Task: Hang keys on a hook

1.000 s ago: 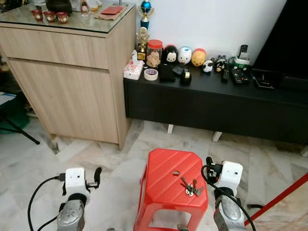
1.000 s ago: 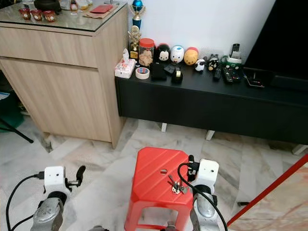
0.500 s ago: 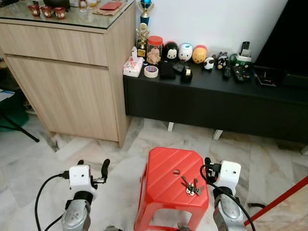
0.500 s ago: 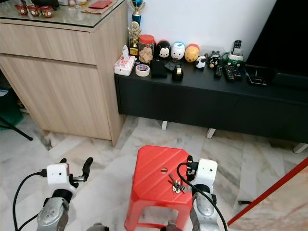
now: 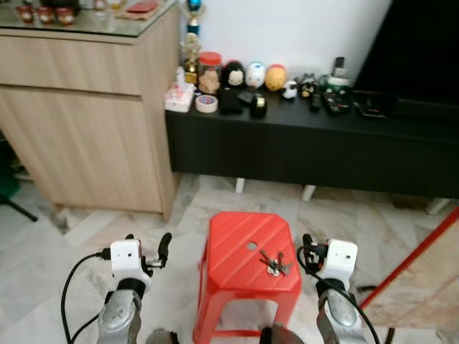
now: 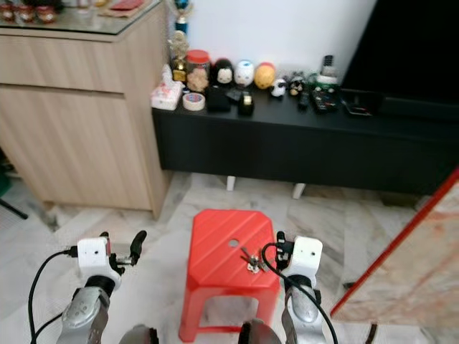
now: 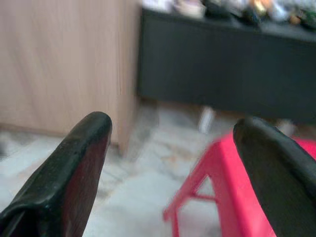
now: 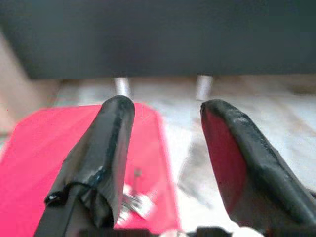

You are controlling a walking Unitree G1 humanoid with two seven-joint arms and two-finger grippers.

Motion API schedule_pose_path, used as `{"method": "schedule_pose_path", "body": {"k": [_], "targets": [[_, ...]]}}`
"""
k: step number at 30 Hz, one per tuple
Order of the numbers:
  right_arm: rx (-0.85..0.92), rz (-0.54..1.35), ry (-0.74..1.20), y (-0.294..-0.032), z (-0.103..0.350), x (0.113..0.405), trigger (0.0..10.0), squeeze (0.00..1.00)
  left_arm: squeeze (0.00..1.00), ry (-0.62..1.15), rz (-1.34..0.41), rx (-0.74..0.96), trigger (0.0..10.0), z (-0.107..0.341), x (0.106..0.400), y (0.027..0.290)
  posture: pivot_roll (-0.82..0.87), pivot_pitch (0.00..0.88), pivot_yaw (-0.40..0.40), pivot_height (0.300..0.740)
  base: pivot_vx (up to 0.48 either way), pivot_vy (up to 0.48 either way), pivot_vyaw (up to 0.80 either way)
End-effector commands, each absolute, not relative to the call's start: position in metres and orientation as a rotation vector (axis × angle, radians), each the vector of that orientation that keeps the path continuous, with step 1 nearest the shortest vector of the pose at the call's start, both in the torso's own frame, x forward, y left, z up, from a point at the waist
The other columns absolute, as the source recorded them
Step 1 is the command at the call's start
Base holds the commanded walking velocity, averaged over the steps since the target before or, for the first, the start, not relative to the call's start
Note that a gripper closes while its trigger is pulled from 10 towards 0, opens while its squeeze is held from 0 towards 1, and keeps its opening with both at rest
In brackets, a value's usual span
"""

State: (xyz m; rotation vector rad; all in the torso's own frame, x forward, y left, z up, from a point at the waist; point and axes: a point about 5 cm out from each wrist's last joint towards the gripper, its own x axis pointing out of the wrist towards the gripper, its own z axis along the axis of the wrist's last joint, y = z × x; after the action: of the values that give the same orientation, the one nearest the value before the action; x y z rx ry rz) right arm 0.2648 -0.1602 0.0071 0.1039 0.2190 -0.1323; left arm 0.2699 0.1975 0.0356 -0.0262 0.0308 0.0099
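Black fingers of the right gripper (image 8: 165, 163) stood well apart, holding nothing, just beside the right edge of the stool (image 5: 240, 247). In the right wrist view one finger (image 8: 106, 148) crossed in front of the red seat, and the keys (image 8: 136, 205) showed as a blurred glint low behind it. The head views placed the keys (image 5: 272, 264) flat on the seat, toward its right side and near the centre hole, a short way from that gripper (image 5: 307, 247).

The left gripper (image 5: 147, 247) was likewise spread wide and empty, over bare floor (image 5: 64, 236) to the left of the stool, with the cabinet (image 5: 86, 115) and the black bench (image 5: 301, 143) beyond.

The first risk, as I judged it, was the grasp itself. The keys lay flat on ribbed plastic, so a shallow closing could have pushed them sideways rather than pinching them, and they sat close enough to the right edge to slide off onto the floor. A bunch on a ring would also have hung loose and swung once lifted, so a grip on one key alone might have let the rest twist free.

The stool looked light; a gripper pressing down on its edge could have tipped or shifted it.

No hook could be made out anywhere, so the carry might have been long, giving a weak hold more time to fail.
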Motion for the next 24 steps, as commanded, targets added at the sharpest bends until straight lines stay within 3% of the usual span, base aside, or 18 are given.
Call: {"method": "schedule_pose_path", "body": {"k": [1, 8, 13, 15, 24], "targets": [[0.104, -0.12, 0.232, -0.1582, 0.0046, 0.2631, 10.0, 0.0, 0.0, 0.075, 0.004, -0.027, 10.0, 0.0275, 0.2647, 0.1964, 0.07, 0.017, -0.092, 0.644, 0.0, 0.0, 0.0], [0.099, -0.079, 0.232, -0.1548, 0.0038, 0.2622, 10.0, 0.0, 0.0, 0.078, 0.002, -0.03, 10.0, 0.0292, 0.2676, 0.1956, 0.06, 0.016, -0.09, 0.644, 0.0, 0.0, 0.0], [0.107, -0.064, 0.229, -0.1531, 0.0038, 0.262, 10.0, 0.0, 0.0, 0.076, -0.003, -0.032, 10.0, 0.0305, 0.2688, 0.1943, 0.06, 0.016, -0.09, 0.644, 0.0, 0.0, 0.67], [0.109, -0.062, 0.231, -0.1526, 0.0034, 0.2621, 10.0, 0.0, 0.0, 0.075, -0.005, -0.034, 10.0, 0.0308, 0.2691, 0.1937, 0.06, 0.015, -0.091, 0.644, 0.244, 0.0, 0.8], [0.115, -0.052, 0.249, -0.1515, 0.0007, 0.2616, 10.0, 0.0, 0.0, 0.077, -0.015, -0.038, 10.0, 0.0308, 0.2702, 0.191, 0.06, 0.015, -0.092, 0.644, 0.277, 0.0, 0.0]]}}
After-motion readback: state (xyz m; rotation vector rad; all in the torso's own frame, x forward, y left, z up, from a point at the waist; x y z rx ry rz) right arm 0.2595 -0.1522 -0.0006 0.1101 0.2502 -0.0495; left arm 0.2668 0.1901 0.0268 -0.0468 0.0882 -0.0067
